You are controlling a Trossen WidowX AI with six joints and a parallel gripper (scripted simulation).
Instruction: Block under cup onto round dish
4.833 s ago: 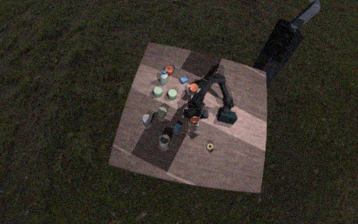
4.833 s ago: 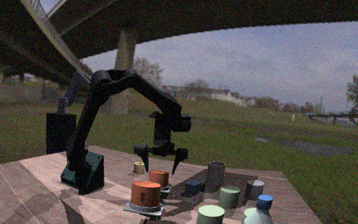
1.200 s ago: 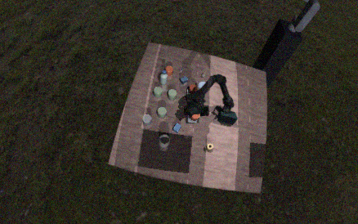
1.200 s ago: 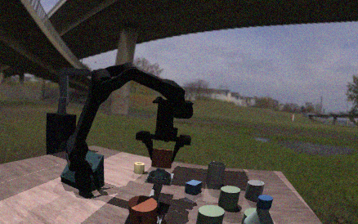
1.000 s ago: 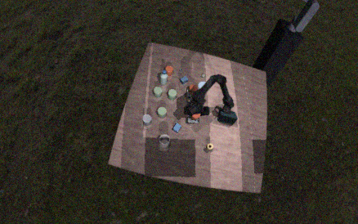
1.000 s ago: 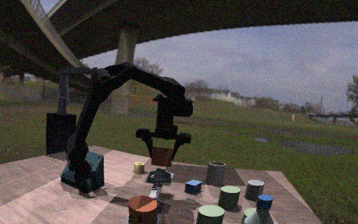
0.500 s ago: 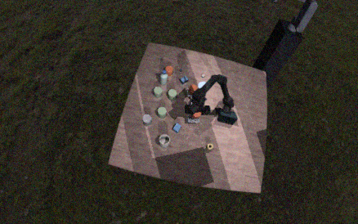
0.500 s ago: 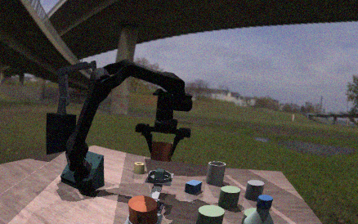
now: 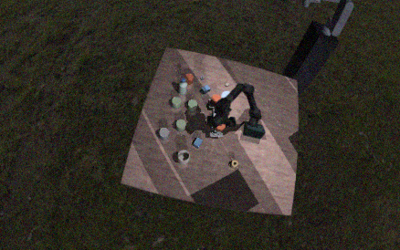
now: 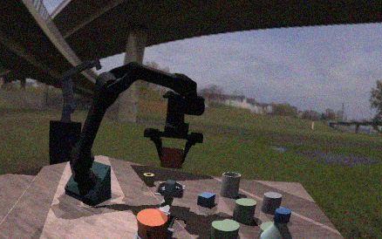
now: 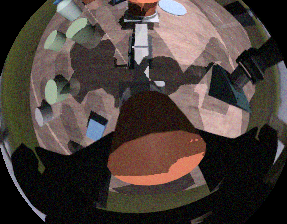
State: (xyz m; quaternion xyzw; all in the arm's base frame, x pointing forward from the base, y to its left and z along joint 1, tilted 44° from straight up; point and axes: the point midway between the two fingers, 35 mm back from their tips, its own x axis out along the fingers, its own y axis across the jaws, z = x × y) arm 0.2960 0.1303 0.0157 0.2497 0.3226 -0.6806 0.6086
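My gripper [image 9: 221, 125] [image 10: 172, 153] [image 11: 151, 133] is shut on an orange cup [image 10: 172, 161] [image 11: 144, 162] and holds it in the air above one end of the balance [image 9: 215, 135] [image 11: 141, 42]. In the exterior view, a dark teal shape shows at that end, below the cup; I cannot tell whether it is the block. The other orange cup [image 9: 215, 98] [image 10: 152, 219] [image 11: 142, 8] stands on the balance's far end. The pale round dish [image 9: 225, 94] [image 11: 172, 6] lies close beside that standing cup. The held cup hides part of the balance in the wrist view.
Green cylinders [image 9: 192, 104] [image 10: 245, 210], a grey cylinder [image 9: 163, 133] [image 10: 272, 202], a grey open cup [image 9: 184, 157] and a bottle [image 9: 183, 88] stand beyond the balance from the arm's base. A blue block [image 9: 197, 142] [image 10: 206, 199] [image 11: 96, 128] and a yellow ring [image 9: 234, 163] [image 10: 148, 178] lie nearer.
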